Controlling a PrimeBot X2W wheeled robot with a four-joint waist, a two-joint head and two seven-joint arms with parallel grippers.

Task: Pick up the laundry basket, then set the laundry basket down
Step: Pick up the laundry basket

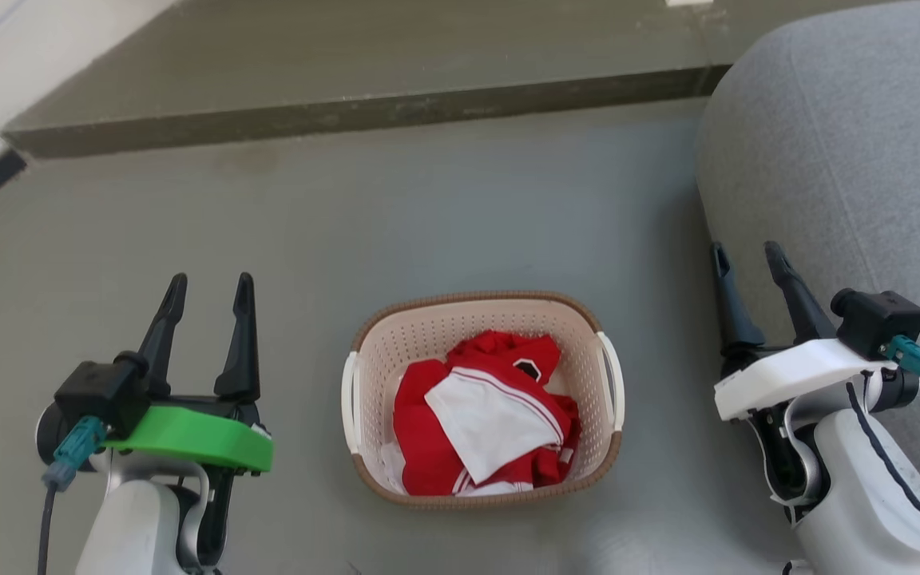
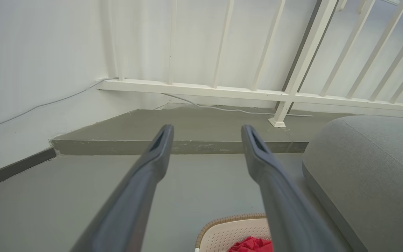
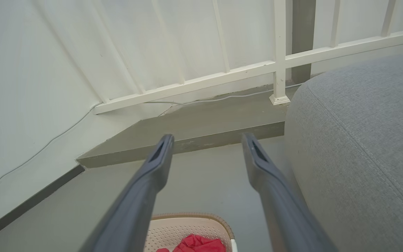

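Laundry basket (image 1: 420,339): stands upright on the grey floor (image 1: 428,216), midway between the two arms and clear of both. The brown rim is level. One white side handle (image 1: 348,403) faces the left arm, the other (image 1: 614,382) faces the right arm. Inside lies a crumpled bundle of red and white clothes (image 1: 484,415), below rim height.

Left gripper (image 1: 212,281): on the basket's left, well apart from it. The fingers are spread with a clear gap and nothing between them. They point away from the robot toward the raised step (image 1: 348,72). In the left wrist view the basket's far corner shows at the bottom edge, beside the right-hand finger.

Right gripper (image 1: 745,249): on the basket's right, also well apart from it. The fingers are parted and hold nothing. The fingertips lie over the edge of a large grey cushion (image 1: 851,160); I cannot tell whether they touch it. In the right wrist view the basket's rim shows at the bottom edge, between the fingers.

Surroundings: the step runs across the far side of the floor. A white railing (image 2: 292,94) stands on it, with a thin cable (image 2: 222,109) along its foot.
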